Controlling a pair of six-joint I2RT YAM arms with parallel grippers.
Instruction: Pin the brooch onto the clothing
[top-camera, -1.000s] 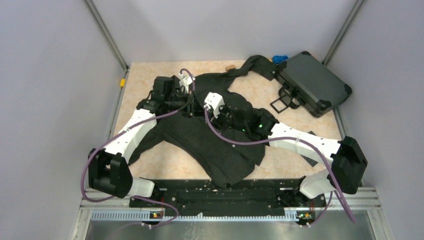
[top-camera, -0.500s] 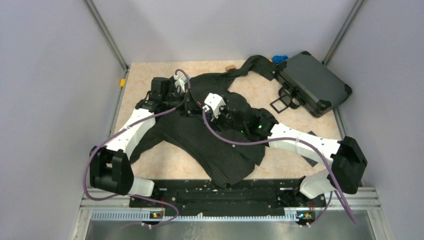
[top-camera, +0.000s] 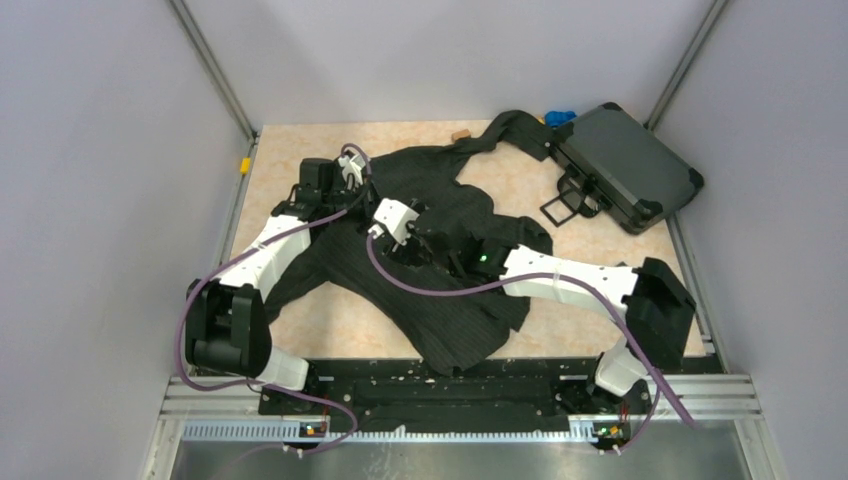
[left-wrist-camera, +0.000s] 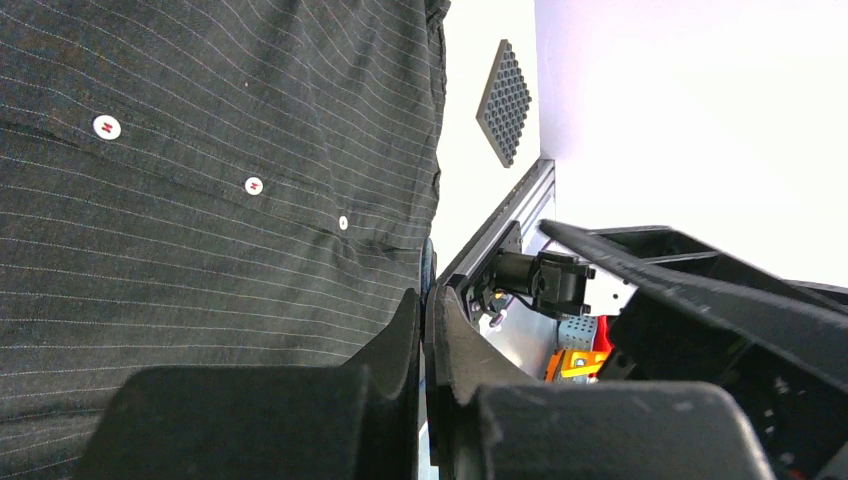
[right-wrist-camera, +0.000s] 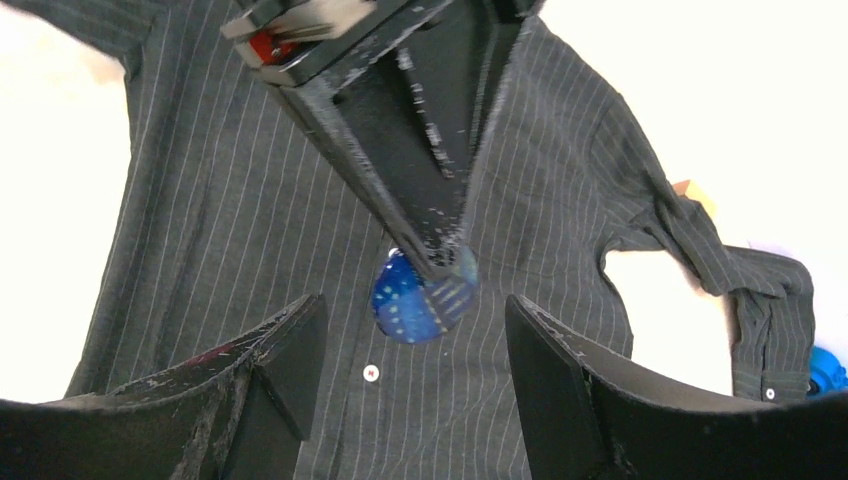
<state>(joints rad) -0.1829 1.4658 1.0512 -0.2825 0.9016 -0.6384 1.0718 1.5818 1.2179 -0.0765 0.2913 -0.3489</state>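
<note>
- Top external: mounted high, above and behind the arms' bases (top-camera: 288, 374). It looks down and forward over the whole table (top-camera: 330, 325) to its far edge.
- Left wrist: very near, low over the shirt (left-wrist-camera: 200, 200), looking sideways across it.
- Right wrist: near, looking straight down on the shirt.
- Shared: all three views take in the shirt's buttoned front.

Long-sleeved button-up shirt (right-wrist-camera: 250, 200): black, fine pale pinstripes, white buttons. Small round brooch (right-wrist-camera: 410, 305): deep blue, yellowish dots. Hard case (top-camera: 625, 165): dark grey.
</note>
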